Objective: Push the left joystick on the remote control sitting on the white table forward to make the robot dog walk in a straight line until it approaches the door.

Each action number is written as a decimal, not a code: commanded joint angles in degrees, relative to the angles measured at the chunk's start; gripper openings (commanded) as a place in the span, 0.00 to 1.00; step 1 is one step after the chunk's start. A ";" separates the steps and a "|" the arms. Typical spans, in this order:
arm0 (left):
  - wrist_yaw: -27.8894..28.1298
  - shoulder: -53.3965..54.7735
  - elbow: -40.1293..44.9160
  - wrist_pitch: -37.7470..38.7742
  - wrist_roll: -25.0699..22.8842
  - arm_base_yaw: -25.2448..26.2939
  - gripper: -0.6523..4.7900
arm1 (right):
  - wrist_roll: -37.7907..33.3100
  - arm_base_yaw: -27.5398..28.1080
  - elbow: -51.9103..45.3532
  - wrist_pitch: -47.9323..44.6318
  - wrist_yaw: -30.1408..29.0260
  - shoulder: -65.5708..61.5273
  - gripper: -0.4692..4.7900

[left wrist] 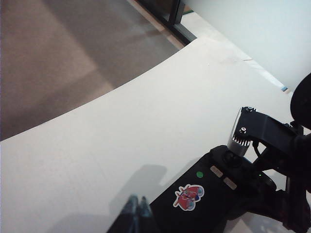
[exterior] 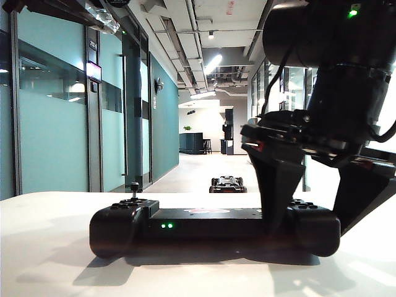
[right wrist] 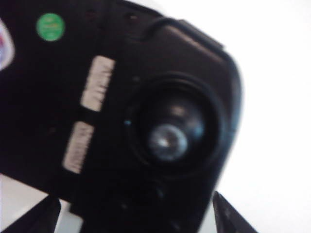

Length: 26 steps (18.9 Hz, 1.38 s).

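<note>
Exterior view first: my right gripper (exterior: 315, 204) hangs over the right end of the remote control (exterior: 213, 230), its two dark fingers spread wide, one down against the controller's flat middle bar, the other off past its bulging right end, clamped on nothing. The right wrist view looks straight down on a thumbstick with the jaw tips standing apart on either side of that end of the controller (so this is the right stick, not the one I am meant to push). The left joystick (exterior: 134, 187) stands upright and untouched at the far end of the controller from my right gripper, and nothing is near it. My left gripper (left wrist: 137, 208) shows only as two fingertips drawn close together at the edge of the left wrist view, hovering over the white table (left wrist: 121, 145) just beside the controller's middle, holding nothing. The robot dog (exterior: 228, 184) sits low on the corridor floor beyond the controller, well short of any door at the far end, so I judge the walk has yet to begin or has barely begun. Glass partitions (exterior: 55, 111) line the corridor to one side; the dog's path ahead looks open.
</note>
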<state>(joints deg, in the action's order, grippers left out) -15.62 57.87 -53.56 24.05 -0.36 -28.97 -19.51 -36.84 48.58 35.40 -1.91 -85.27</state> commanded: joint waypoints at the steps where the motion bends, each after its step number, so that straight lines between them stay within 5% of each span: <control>1: -0.31 -0.13 -0.28 -0.55 -0.09 -0.02 0.11 | 0.02 -0.11 0.22 -0.63 -0.63 0.02 0.90; 3: -0.33 -0.13 -0.28 -0.52 -0.09 -0.02 0.11 | 0.02 -0.11 0.22 -0.59 -0.61 -0.48 0.77; 7: -1.36 -0.13 -0.28 -0.52 -0.09 -0.02 0.11 | 0.02 -0.11 0.22 -0.63 -0.59 -0.87 0.76; 9: -1.36 -0.13 -0.28 -0.52 -0.09 -0.02 0.11 | 0.00 -0.11 0.22 -0.81 -0.57 -0.87 0.59; 14: -1.38 -0.13 -0.28 -0.52 -0.11 -0.02 0.11 | -0.02 -0.11 0.22 -0.96 0.02 -0.85 0.47; 19: -1.40 -0.13 -0.28 -0.52 -0.11 -0.02 0.11 | -4.79 -0.20 0.22 -0.92 2.01 -0.85 0.46; 26: -2.67 -0.13 -0.17 -0.39 -0.11 -0.02 0.11 | -20.13 -0.17 0.24 3.17 1.92 -0.83 0.46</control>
<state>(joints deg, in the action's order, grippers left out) -17.87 57.87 -53.56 24.08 -0.36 -28.97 -37.80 -36.99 48.71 37.60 0.89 -86.32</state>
